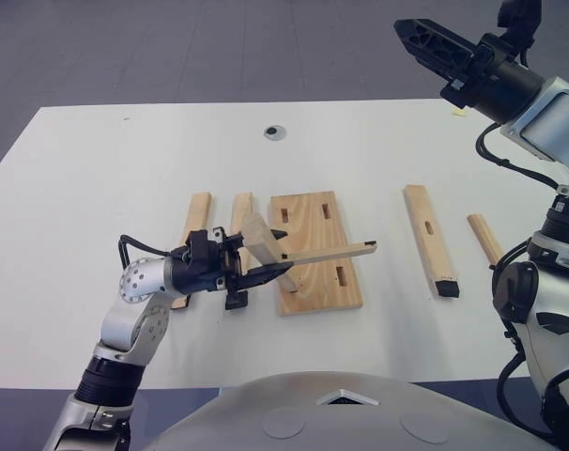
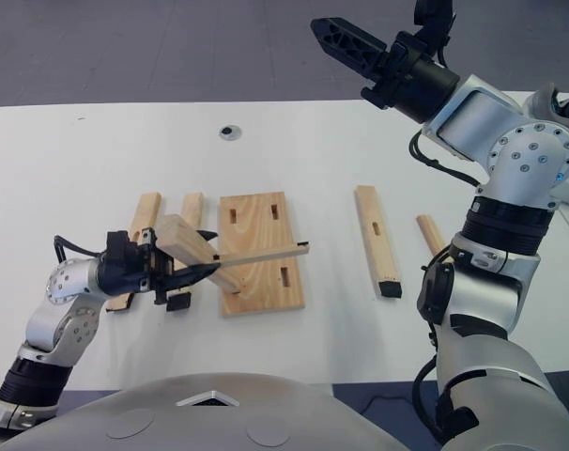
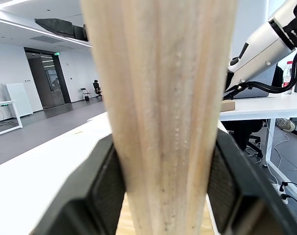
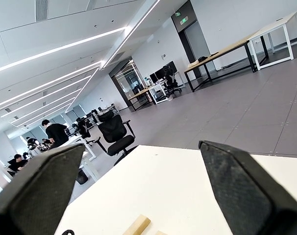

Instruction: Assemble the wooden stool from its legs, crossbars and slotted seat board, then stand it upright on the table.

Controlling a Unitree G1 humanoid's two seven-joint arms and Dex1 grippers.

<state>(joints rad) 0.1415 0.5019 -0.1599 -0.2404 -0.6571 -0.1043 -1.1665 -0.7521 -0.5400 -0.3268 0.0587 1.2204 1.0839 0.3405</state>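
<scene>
pale wood seat board (image 1: 317, 252), black claw (image 1: 262, 278), white table (image 1: 97, 188).

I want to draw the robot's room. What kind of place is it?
Probably a big open office, maybe a lab: long desks, swivel chairs and ceiling strip lights stretch behind the white table.

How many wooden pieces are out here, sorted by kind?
Seat board: 1
Legs: 4 (two lying left of the seat board, one lying to its right, and the held leg in the left gripper)
Crossbars: 2 (one jutting from the held leg, one loose at the far right)
Total: 7
</scene>
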